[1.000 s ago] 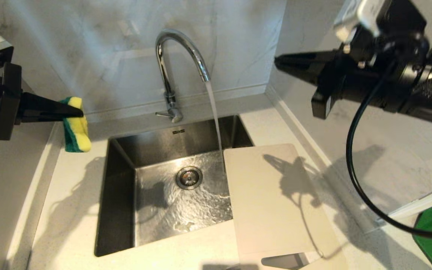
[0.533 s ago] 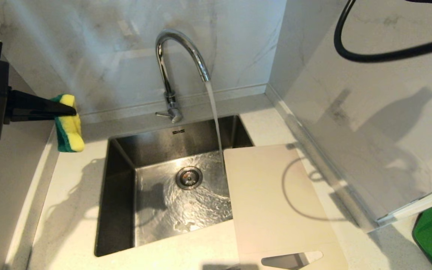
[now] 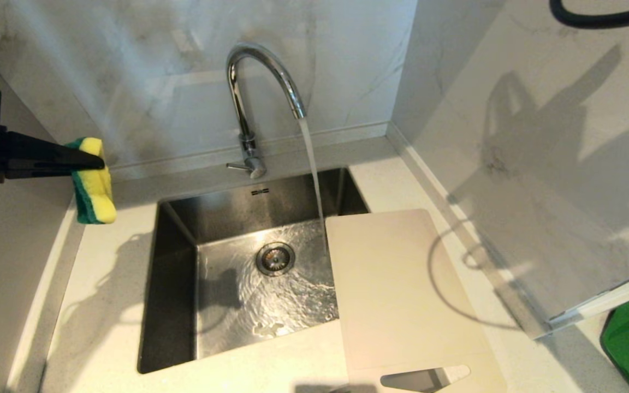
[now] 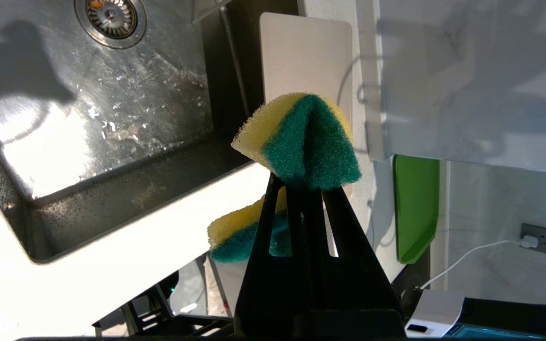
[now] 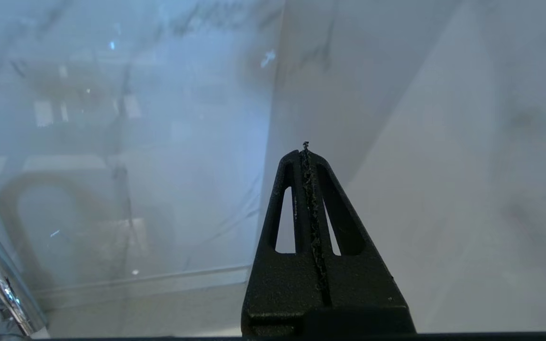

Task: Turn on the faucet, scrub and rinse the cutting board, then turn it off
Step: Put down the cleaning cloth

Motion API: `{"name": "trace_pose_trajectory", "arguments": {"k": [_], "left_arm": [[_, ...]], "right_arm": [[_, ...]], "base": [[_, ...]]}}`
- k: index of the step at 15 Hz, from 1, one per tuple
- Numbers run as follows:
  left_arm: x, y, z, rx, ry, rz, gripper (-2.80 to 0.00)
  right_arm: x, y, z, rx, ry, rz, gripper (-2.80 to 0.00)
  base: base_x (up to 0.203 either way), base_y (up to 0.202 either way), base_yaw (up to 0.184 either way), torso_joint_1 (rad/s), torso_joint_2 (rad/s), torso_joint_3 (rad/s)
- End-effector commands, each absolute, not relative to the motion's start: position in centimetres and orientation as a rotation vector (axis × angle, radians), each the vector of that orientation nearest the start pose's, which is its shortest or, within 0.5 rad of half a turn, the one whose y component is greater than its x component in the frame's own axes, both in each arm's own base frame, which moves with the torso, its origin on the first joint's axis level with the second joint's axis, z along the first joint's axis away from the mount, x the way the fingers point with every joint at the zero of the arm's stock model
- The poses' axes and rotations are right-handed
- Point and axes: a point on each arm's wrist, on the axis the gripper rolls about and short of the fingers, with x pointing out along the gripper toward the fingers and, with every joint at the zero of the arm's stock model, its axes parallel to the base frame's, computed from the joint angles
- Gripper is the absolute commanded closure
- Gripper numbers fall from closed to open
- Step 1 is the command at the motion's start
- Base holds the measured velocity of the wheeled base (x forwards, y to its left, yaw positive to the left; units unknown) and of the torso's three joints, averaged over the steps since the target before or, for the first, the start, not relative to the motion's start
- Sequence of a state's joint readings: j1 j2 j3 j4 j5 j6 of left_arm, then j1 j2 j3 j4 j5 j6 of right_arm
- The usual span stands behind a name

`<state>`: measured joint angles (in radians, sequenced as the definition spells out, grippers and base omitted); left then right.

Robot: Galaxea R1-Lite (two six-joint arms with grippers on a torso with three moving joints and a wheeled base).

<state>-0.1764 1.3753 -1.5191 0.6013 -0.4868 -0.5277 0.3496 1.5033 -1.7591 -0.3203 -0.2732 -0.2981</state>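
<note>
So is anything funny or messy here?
Nothing is spilled or broken. The shiny chrome gooseneck faucet runs into the steel sink, while the cream-white plastic cutting board lies dry-looking beside the stream, one edge overhanging the basin.

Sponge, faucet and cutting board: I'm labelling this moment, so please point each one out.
Sponge [image 3: 94, 191]: head view, yellow face below the left gripper's tips.
Faucet [image 3: 262, 57]: head view, top of the chrome arch.
Cutting board [image 3: 396, 289]: head view, middle of its flat face.
</note>
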Motion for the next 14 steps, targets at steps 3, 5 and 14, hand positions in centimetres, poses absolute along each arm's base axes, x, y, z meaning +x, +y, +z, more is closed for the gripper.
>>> {"name": "trace_pose_trajectory", "arguments": {"k": [3, 5, 14], "left_arm": [[18.4, -4.4, 35.2, -0.574, 0.618, -0.52, 0.0], [18.2, -4.3, 35.2, -0.575, 0.614, -0.521, 0.0], [18.4, -4.4, 35.1, -0.577, 0.623, -0.52, 0.0]], "right_arm": [[13.0, 4.1, 48.7, -0.116, -0.621, -0.024, 0.0], [9.1, 2.7, 48.5, -0.12, -0.646, -0.029, 0.0], [-6.0, -2.6, 39.9, -0.15, -0.593, -0.166, 0.0]], "base": [[0.0, 0.0, 0.0, 0.0, 0.0, 0.0], [0.0, 0.0, 0.0, 0.0, 0.0, 0.0], [0.0, 0.0, 0.0, 0.0, 0.0, 0.0]]}}
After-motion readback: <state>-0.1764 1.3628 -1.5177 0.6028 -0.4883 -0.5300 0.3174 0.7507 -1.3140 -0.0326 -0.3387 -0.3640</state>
